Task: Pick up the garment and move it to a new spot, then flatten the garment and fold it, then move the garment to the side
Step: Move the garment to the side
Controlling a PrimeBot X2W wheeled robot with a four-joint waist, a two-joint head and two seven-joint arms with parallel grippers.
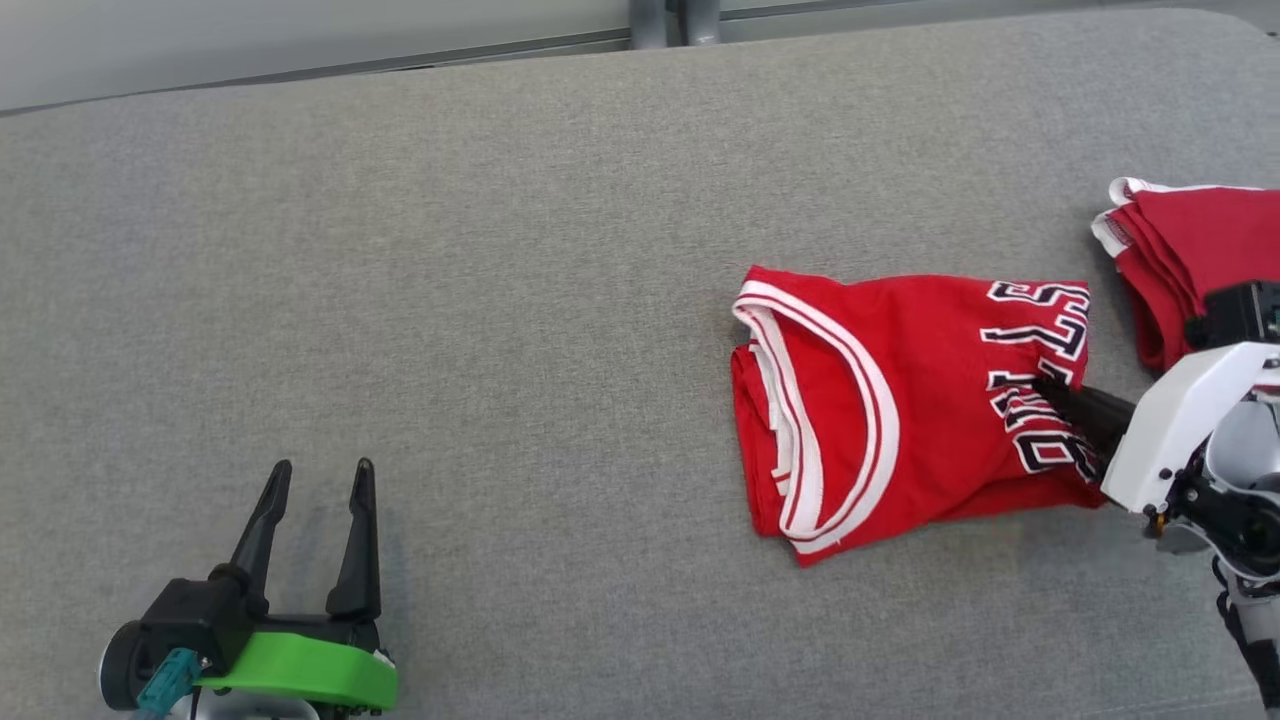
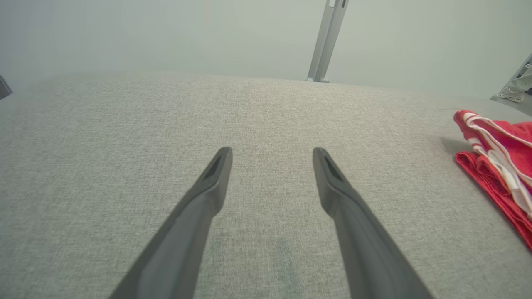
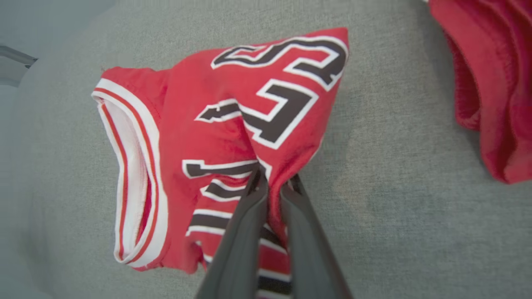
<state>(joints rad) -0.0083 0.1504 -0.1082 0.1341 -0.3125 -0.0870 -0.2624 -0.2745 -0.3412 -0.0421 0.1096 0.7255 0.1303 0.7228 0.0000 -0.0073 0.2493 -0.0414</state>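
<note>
The garment [image 1: 900, 400] is a red jersey with white trim and black lettering, folded into a compact rectangle on the grey table, right of centre. My right gripper [image 1: 1050, 388] is shut on the garment's lettered right part. In the right wrist view, the garment [image 3: 232, 124] bunches up where the right gripper [image 3: 276, 182] pinches a ridge of red cloth between its dark fingers. My left gripper [image 1: 320, 475] stands open at the lower left, far from the garment. In the left wrist view, the left gripper [image 2: 272, 153] has bare table between its fingers, and the garment's [image 2: 498, 166] edge lies at the right.
A second folded pile of red cloth [image 1: 1190, 250] lies at the table's right edge, close behind my right arm, and shows at the upper right as red cloth [image 3: 490, 83]. The grey table [image 1: 500, 300] stretches wide to the left. A metal post [image 2: 328, 41] stands beyond the far edge.
</note>
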